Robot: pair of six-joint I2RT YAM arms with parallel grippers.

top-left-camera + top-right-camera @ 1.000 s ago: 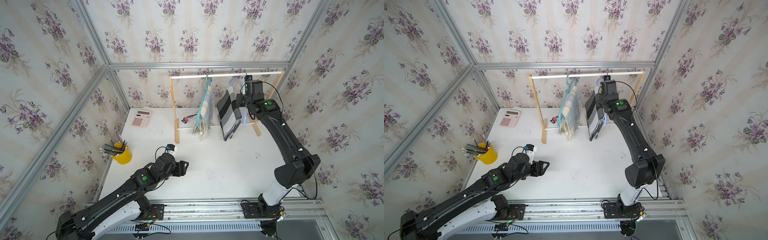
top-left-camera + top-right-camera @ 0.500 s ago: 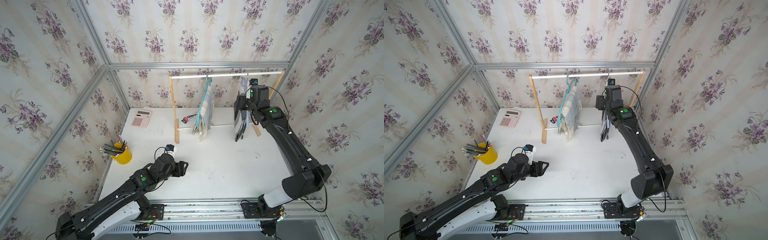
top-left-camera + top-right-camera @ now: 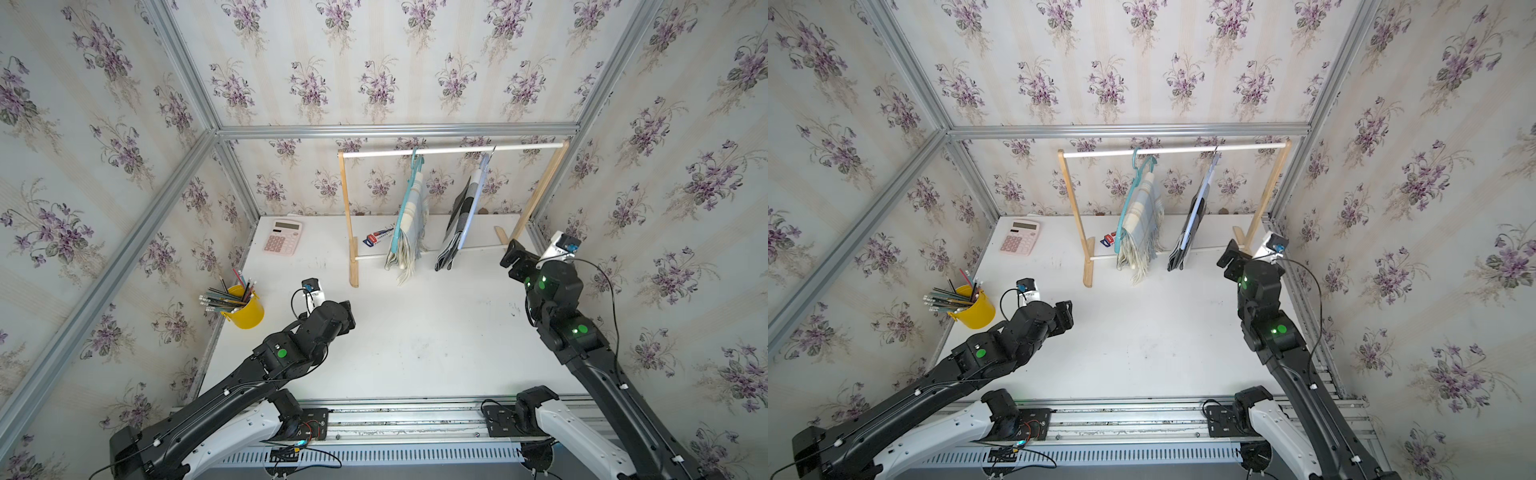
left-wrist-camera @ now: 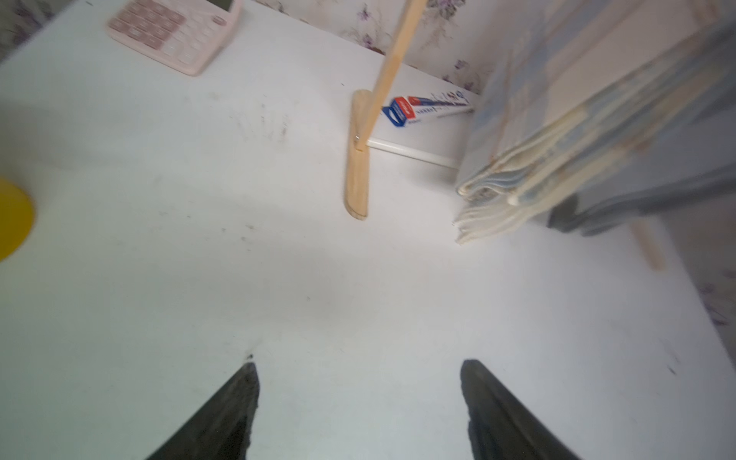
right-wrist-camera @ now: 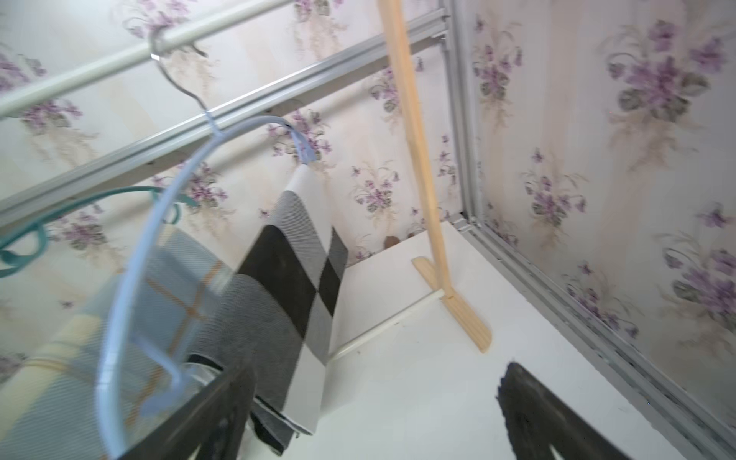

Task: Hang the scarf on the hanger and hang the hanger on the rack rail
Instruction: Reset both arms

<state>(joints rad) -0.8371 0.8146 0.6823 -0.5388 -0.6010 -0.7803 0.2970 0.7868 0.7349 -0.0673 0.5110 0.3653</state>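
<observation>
A grey, black and white check scarf [image 3: 455, 232] [image 3: 1185, 241] [image 5: 290, 278] is draped on a pale blue hanger [image 3: 473, 199] [image 5: 131, 278]. The hanger's hook sits on the rack's white rod [image 3: 449, 150]. Nothing holds it. My right gripper [image 3: 513, 255] [image 5: 376, 374] is open and empty, off to the right of that scarf near the rack's right foot. My left gripper [image 3: 349, 316] [image 4: 359, 363] is open and empty over the bare table, in front of the rack's left post. A blue and cream plaid scarf [image 3: 409, 232] [image 4: 577, 131] hangs on a teal hanger [image 3: 405, 203] further left on the rod.
The wooden rack's feet [image 3: 353, 266] [image 3: 500, 235] stand on the white table. A pink calculator [image 3: 282, 237] lies at the back left, a red and blue box [image 3: 378, 237] behind the rack, and a yellow cup of pencils [image 3: 243, 305] at the left edge. Walls close in on three sides.
My right gripper opened and let go of the pale blue hanger, then drew back to the right and down. The check scarf now hangs by itself. The left arm moved a little to the left and up, turning its gripper.
</observation>
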